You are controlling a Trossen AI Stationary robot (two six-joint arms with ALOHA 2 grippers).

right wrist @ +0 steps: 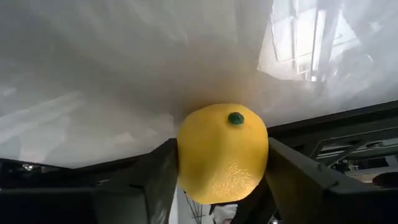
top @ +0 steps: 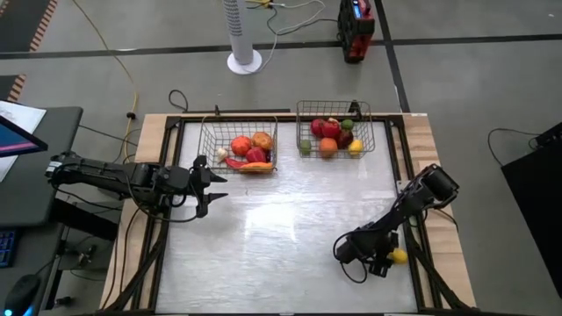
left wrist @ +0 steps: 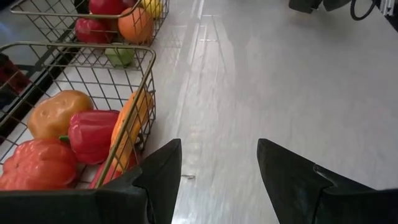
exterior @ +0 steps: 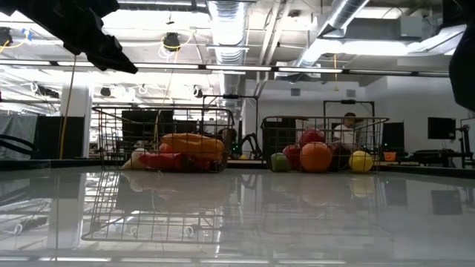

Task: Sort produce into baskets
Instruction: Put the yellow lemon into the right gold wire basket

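Note:
Two gold-coloured wire baskets stand at the table's far side. The left basket (top: 239,145) holds orange and red vegetables and a carrot (left wrist: 127,127). The right basket (top: 334,127) holds red, orange, green and yellow fruit. My left gripper (top: 215,186) is open and empty beside the left basket's near corner, and it also shows in the left wrist view (left wrist: 219,168). My right gripper (top: 392,257) is low at the table's near right, by the frame rail, closing on a yellow lemon (right wrist: 222,155). My right gripper has the lemon between its two fingers, one on each side (right wrist: 186,162). The fingers (right wrist: 163,171) come from the table's left, low over the surface. The lemon's green stem dot (right wrist: 235,117) points toward the wrist. Whether the lemon rests on the table, I cannot tell.
The table's black frame rail (top: 420,254) runs close behind the lemon on the right. The bare white tabletop (top: 281,237) lies open between the two arms. A white fan stand (top: 244,60) and a red device (top: 356,31) stand on the floor beyond the table.

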